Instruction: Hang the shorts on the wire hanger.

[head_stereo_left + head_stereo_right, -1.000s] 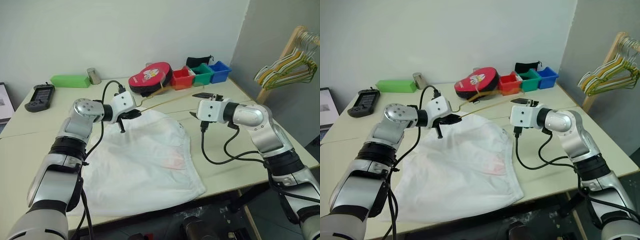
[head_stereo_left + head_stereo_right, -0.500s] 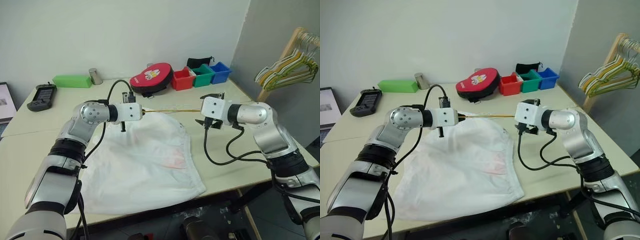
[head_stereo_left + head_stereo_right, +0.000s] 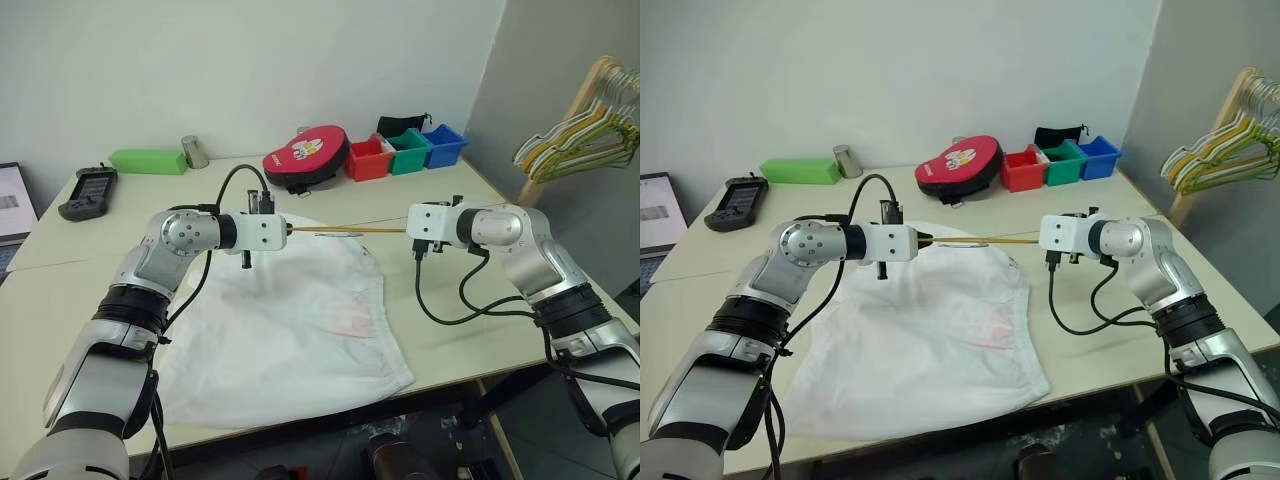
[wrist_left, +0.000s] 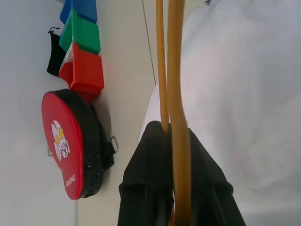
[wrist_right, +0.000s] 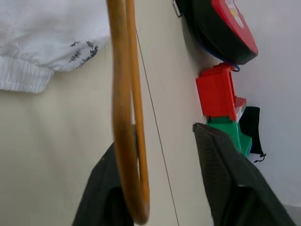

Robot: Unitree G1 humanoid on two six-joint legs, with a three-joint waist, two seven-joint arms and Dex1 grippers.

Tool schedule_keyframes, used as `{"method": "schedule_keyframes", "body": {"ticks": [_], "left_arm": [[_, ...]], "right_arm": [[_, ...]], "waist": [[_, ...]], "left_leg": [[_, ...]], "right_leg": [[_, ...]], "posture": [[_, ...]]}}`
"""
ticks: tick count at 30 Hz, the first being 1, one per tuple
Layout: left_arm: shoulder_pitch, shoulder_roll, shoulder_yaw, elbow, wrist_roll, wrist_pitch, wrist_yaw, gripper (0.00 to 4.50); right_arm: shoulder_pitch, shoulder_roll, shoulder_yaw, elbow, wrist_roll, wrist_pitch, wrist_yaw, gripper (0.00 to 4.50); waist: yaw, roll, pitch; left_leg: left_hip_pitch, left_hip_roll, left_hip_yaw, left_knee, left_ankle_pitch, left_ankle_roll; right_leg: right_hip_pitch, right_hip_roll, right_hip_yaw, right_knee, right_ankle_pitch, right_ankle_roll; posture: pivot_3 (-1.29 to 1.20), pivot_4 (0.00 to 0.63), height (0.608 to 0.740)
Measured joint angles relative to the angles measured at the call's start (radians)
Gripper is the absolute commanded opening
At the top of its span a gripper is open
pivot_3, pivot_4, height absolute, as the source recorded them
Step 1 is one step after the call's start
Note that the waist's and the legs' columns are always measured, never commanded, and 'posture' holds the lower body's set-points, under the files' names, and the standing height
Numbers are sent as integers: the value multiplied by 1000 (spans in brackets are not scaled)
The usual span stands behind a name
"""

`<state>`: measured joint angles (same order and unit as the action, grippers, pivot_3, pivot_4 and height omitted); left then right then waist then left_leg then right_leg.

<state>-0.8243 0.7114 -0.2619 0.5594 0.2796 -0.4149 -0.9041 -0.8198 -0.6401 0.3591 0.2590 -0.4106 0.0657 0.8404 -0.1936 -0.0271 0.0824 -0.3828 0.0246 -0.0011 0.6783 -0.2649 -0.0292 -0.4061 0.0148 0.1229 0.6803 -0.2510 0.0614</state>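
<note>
The white shorts (image 3: pixel 290 310) lie spread flat on the table, waistband toward the right side, with a faint pink mark near the middle. The yellow-orange wire hanger (image 3: pixel 345 230) hangs level, edge-on, above the far edge of the shorts between my two grippers. My left gripper (image 3: pixel 285 228) is shut on the hanger's left end; the black fingers (image 4: pixel 150 155) pinch the wire (image 4: pixel 178 94). My right gripper (image 3: pixel 412 228) is at the hanger's right end. Its jaws stand open, with the wire's bend (image 5: pixel 127 141) lying against one finger (image 5: pixel 106 188) and the other finger (image 5: pixel 225 169) apart from it.
A red round case (image 3: pixel 305 155) and red, green and blue bins (image 3: pixel 405 150) sit at the table's back. A green box (image 3: pixel 147 160), a metal can (image 3: pixel 194 151) and a black device (image 3: pixel 83 190) are back left. A bunch of hangers (image 3: pixel 575 140) hangs on a wooden rack at right.
The hanger swung from a slope to level. My right gripper came down and outward to the hanger's right end, and its jaws narrowed. My left wrist rolled.
</note>
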Motion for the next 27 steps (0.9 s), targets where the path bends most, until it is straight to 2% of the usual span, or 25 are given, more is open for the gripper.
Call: {"method": "schedule_keyframes", "body": {"ticks": [4,10,11,13,19,23,27], "left_arm": [[0,0,0,1,4,2,13,0],[0,0,-6,4,19,-5,22,0],[0,0,-6,6,19,-11,22,548],[0,0,-6,10,18,-27,22,804],[1,-3,-6,9,-30,-34,-26,1970],[13,-21,36,-11,-115,-54,-25,2793],[77,-36,78,-112,-232,3,-62,3512]], "right_arm": [[15,0,2,-19,0,-12,13,50],[23,-6,14,-23,-4,-18,26,21],[23,-7,14,-23,-7,-21,26,0],[23,-8,14,-23,-10,-24,26,0],[24,-8,14,-23,-10,-22,27,0],[55,-9,14,-33,-1,-21,34,0],[100,-22,-1,-53,36,-1,63,0]], "waist": [[2,0,0],[1,0,0],[1,0,0],[1,0,0],[1,0,0],[3,0,0],[2,0,0]], "left_leg": [[0,0,0,0,0,0],[0,0,0,0,0,0],[0,0,0,0,0,0],[0,0,0,0,0,0],[0,0,0,0,0,0],[0,0,0,0,0,0],[0,0,0,0,0,0]], "right_leg": [[0,0,0,0,0,0],[0,0,0,0,0,0],[0,0,0,0,0,0],[0,0,0,0,0,0],[0,0,0,0,0,0],[0,0,0,0,0,-1],[0,0,0,0,1,-2]], "posture": [[-65,0,740],[-68,0,740],[-68,0,740],[-68,0,740],[-67,0,740],[-69,1,740],[-70,7,740]]}}
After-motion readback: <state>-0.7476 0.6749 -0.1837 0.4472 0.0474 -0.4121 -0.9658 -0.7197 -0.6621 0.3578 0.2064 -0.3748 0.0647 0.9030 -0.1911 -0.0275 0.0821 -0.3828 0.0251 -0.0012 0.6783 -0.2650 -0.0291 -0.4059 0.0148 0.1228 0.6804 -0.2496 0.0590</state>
